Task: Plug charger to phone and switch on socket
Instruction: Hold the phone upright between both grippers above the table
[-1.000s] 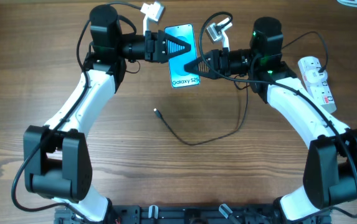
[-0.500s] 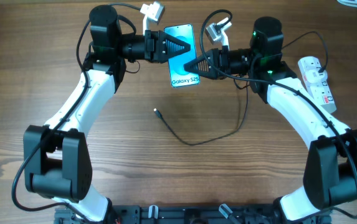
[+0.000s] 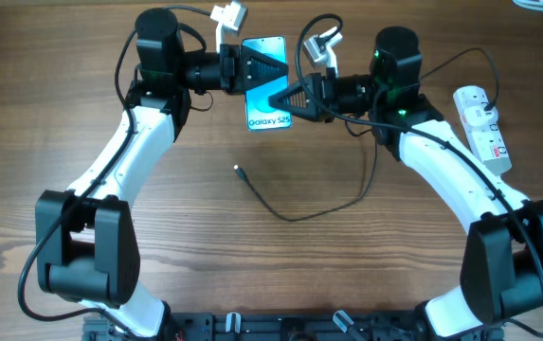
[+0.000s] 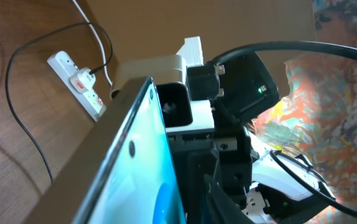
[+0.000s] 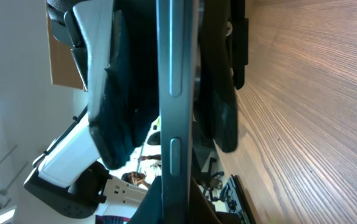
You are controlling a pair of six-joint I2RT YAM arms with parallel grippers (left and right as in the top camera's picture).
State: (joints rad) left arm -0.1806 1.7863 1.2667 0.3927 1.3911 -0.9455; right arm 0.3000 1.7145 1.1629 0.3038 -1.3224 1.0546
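The worktop (image 3: 252, 275) is matt, grained brown wood. The phone (image 3: 263, 116) has a glossy screen and a smooth metallic edge. The socket (image 3: 484, 128) is shiny white plastic, the charger (image 3: 290, 216) matt black.

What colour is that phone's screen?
Light blue-teal, with Galaxy S25 lettering; the phone shows best in the overhead view.

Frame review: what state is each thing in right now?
left gripper: at phone edge, grip unclear.
right gripper: shut on phone.
phone: held, nothing plugged in.
charger: loose on table, tip free.
socket: on table, plug inserted, switch unreadable.
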